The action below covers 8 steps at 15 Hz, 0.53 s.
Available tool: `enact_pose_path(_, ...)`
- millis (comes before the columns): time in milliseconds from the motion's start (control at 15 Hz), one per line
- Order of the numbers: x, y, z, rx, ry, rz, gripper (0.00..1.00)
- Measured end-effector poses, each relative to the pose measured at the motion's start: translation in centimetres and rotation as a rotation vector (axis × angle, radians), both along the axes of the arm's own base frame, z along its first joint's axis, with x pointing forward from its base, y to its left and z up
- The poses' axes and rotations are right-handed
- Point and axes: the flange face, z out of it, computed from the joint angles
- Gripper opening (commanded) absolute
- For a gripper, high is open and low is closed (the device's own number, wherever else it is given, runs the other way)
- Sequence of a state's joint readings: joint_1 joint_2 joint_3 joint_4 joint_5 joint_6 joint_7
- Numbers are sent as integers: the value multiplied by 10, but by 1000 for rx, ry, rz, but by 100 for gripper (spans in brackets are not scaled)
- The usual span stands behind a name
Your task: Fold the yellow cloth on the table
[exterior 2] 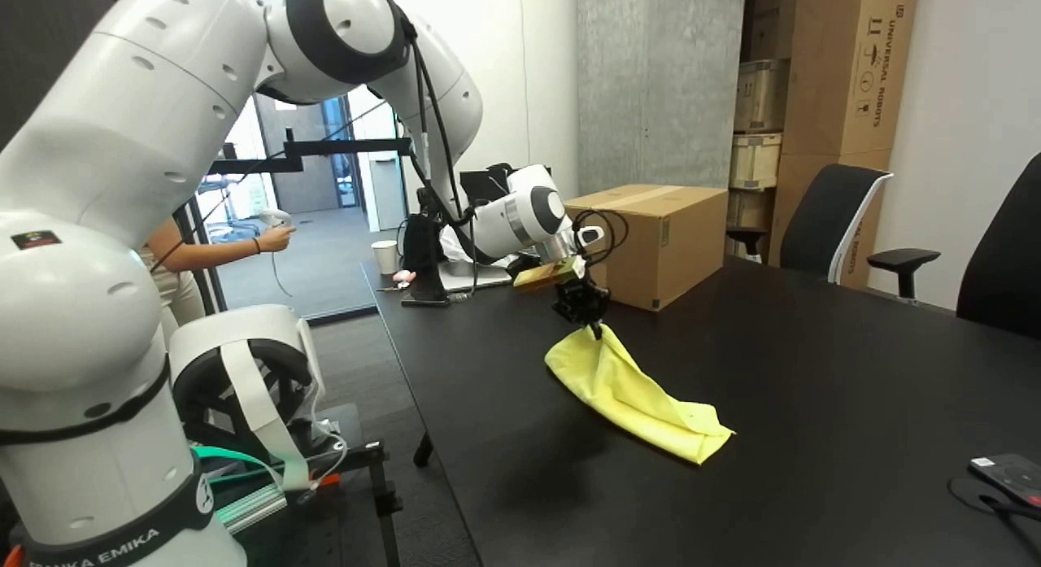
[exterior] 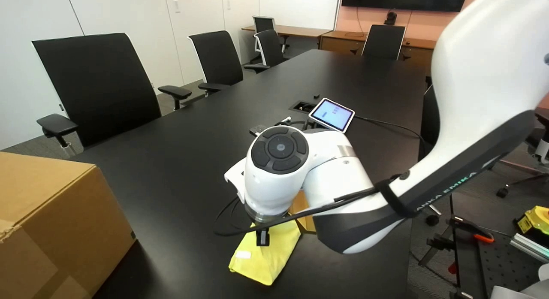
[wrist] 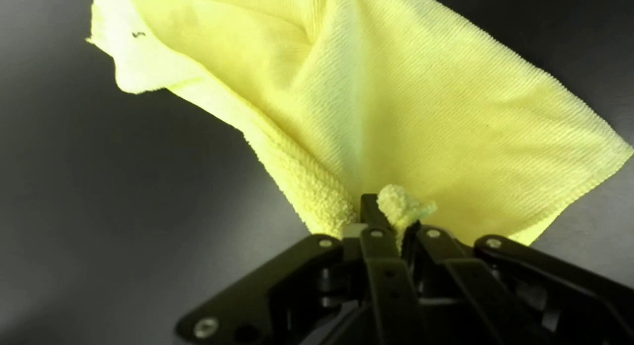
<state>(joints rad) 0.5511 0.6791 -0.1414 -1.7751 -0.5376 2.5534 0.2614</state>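
Observation:
The yellow cloth lies on the black table in both exterior views. It looks creased and partly doubled over, with a white label. In an exterior view its end rises to a peak at the gripper, and the rest of the cloth trails down to the table. In the wrist view the gripper is shut on a pinched fold of the cloth. A small tuft sticks up between the fingertips. The arm hides part of the cloth in an exterior view.
A large cardboard box stands on the table near the gripper, also seen in an exterior view. A tablet with cables and a dark remote lie on the table. Chairs line its side.

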Motion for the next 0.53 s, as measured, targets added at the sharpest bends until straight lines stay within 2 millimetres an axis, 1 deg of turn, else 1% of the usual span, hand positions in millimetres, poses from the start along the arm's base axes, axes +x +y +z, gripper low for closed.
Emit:
enact_pose_path(67, 4, 3, -7, 0, 14, 34, 35)
enact_pose_path(133, 8, 7, -13, 1, 27, 65, 36)
enact_pose_path(200, 11, 10, -19, 3, 39, 92, 42)
enact_pose_path(267, 14, 13, -24, 10, 50, 115, 51)
enact_pose_path(400, 17, 21, -27, 32, 65, 153, 64)
enact_pose_path(533, 17, 33, -21, 69, 81, 190, 80)
